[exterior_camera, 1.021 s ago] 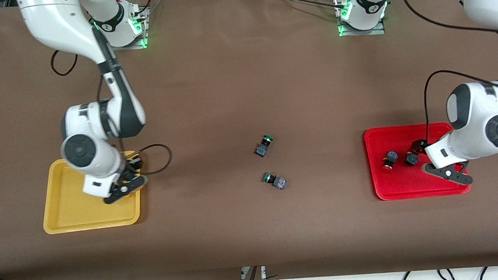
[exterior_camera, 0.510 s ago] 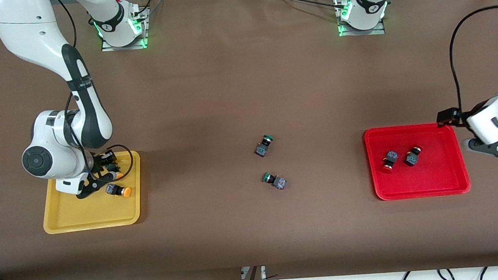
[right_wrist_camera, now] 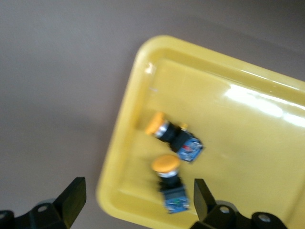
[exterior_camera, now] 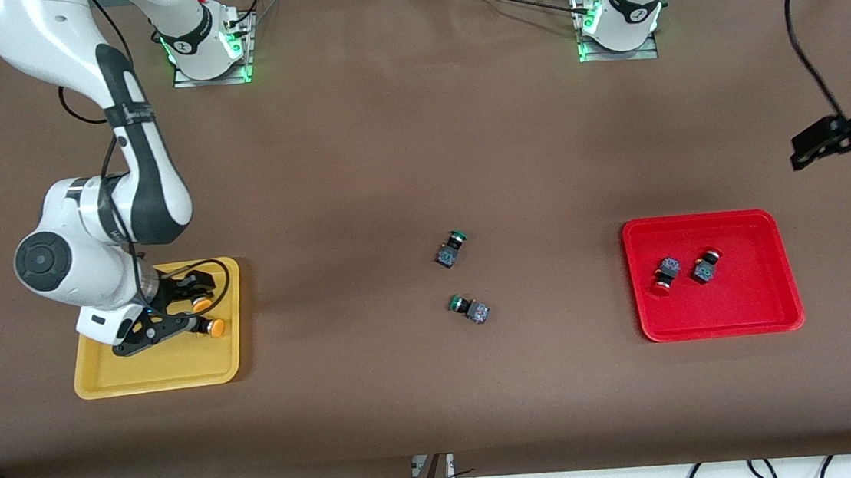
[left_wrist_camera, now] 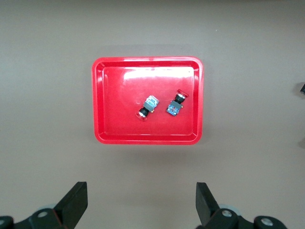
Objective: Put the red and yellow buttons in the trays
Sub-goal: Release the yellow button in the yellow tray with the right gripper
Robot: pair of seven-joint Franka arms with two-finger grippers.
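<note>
Hovering released: right claw (exterior_camera: 183, 305) hiding yellow buttons (right_wrist_camera: 171, 138) frontally over yellow tray (exterior_camera: 99, 379), left claw (left_wrist_camera: 140, 202) above bench (exterior_camera: 418, 155) near red tray (left_wrist_camera: 147, 136).

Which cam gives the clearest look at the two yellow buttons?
Right wrist view: both yellow buttons lie unobstructed in the yellow tray. Front view shows only orange caps beside the right gripper. Left wrist view shows none.

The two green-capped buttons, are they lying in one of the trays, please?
No, both green-capped buttons lie on the bare brown table, between the yellow tray and the red tray.
</note>
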